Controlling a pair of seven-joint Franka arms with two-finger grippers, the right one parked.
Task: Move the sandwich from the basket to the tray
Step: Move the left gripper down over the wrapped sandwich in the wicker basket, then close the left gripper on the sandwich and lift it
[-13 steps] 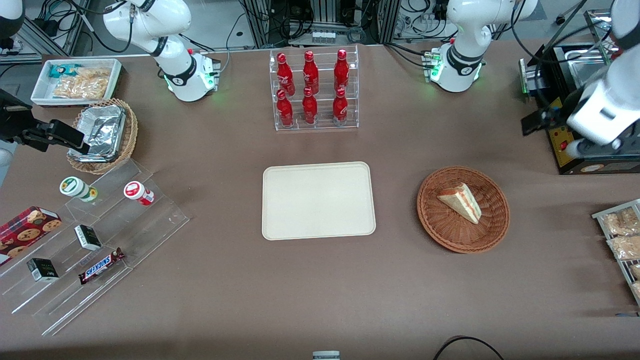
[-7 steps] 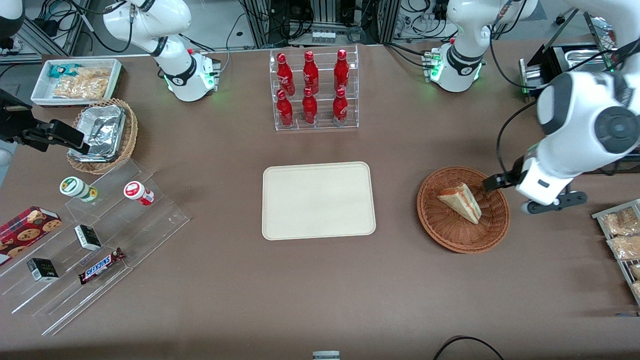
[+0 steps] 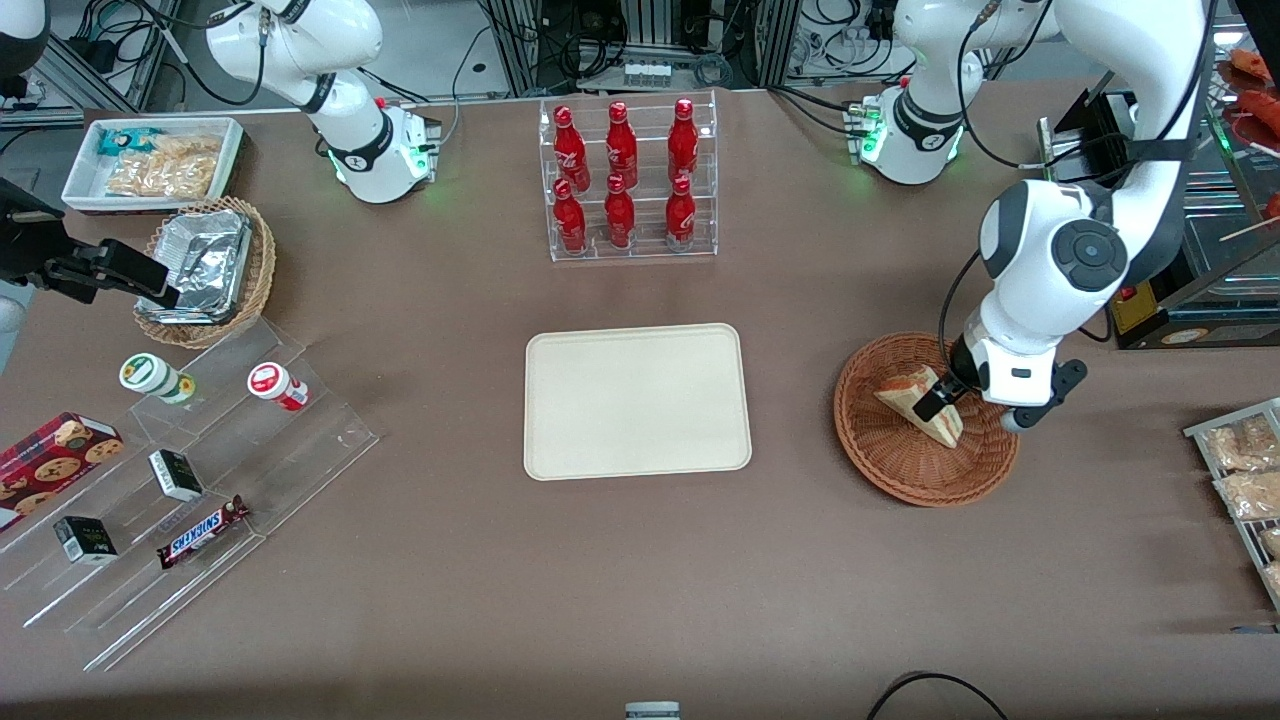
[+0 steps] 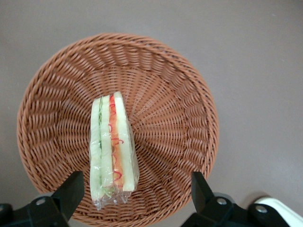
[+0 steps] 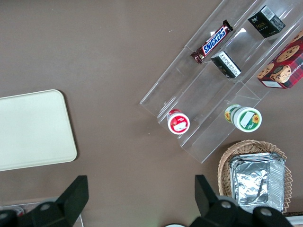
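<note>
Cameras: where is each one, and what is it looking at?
Front view: high above the table, looking down; shows both arms and the gripper over the basket.
Left wrist view: on the working arm, looking down at the sandwich between open fingers.
Right wrist view: on the parked arm, looking down at the tray.
Front and left wrist views share the sandwich.

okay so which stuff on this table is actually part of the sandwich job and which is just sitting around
Part of the job:
sandwich, lying in the basket
tray, nothing on it
gripper, open above the sandwich

Just sitting around:
red bottles in their rack
Snickers bar
foil container
cookie box
</note>
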